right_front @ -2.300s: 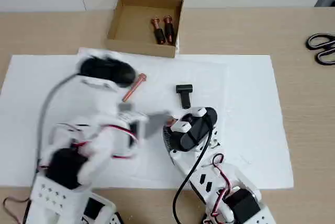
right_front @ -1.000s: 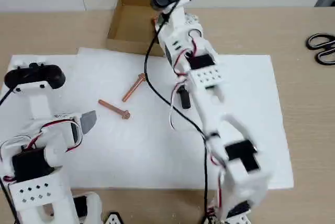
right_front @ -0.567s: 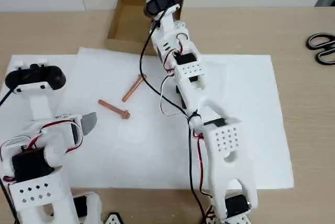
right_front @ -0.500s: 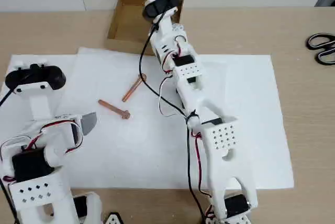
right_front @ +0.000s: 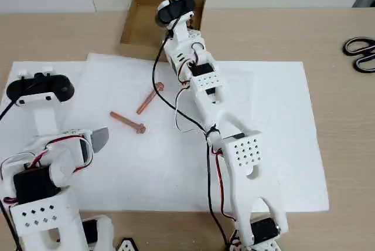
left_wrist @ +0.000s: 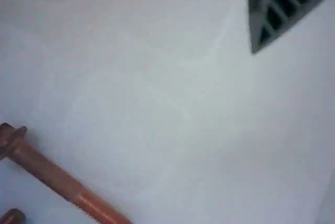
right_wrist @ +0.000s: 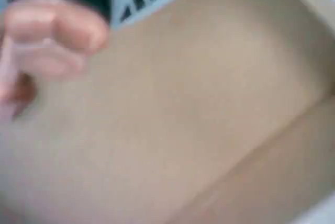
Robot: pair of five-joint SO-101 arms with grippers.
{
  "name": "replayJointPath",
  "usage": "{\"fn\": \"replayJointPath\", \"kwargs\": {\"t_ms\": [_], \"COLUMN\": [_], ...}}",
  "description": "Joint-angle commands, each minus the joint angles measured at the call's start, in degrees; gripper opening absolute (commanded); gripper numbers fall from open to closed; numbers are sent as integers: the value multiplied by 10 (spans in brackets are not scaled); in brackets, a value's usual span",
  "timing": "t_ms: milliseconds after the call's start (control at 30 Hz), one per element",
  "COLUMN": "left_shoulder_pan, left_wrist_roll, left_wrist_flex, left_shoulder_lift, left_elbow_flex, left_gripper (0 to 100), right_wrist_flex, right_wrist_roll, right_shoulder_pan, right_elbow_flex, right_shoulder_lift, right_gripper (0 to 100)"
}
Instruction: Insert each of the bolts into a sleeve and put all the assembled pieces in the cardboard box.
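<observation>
A wooden table (right_front: 345, 122) carries a white sheet (right_front: 281, 145), and the right arm (right_front: 243, 157) stretches across it to the cardboard box (right_front: 136, 25) at the sheet's far edge. The right gripper (right_wrist: 112, 4) is inside the box beside a blurred copper and black piece (right_wrist: 47, 30); I cannot tell whether it is clamped. The left arm (right_front: 41, 175) sits at the near left with the left gripper (right_front: 94, 141) spread wide and empty, scissors (right_front: 360, 53) lie far right, and the near bolt (right_front: 127, 122) and far bolt (right_front: 150, 98) lie loose on the sheet
</observation>
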Motion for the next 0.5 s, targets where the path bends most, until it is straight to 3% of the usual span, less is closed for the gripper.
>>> {"fn": "replayJointPath", "kwargs": {"t_ms": [0, 267, 467], "left_shoulder_pan": [-4, -3, -3], "left_wrist_roll": [3, 3, 3], "left_wrist_flex": [1, 1, 1], "left_shoulder_lift": [-9, -9, -9], "left_elbow_flex": [-3, -3, -4], "left_gripper": [310, 310, 310], "right_wrist_flex": [44, 58, 189], "right_wrist_roll": [4, 4, 4], "right_shoulder_pan": [-2, 11, 32], "right_elbow_flex": [-39, -51, -51], "right_shoulder_lift": [-63, -94, -208], "right_gripper": [156, 112, 97]}}
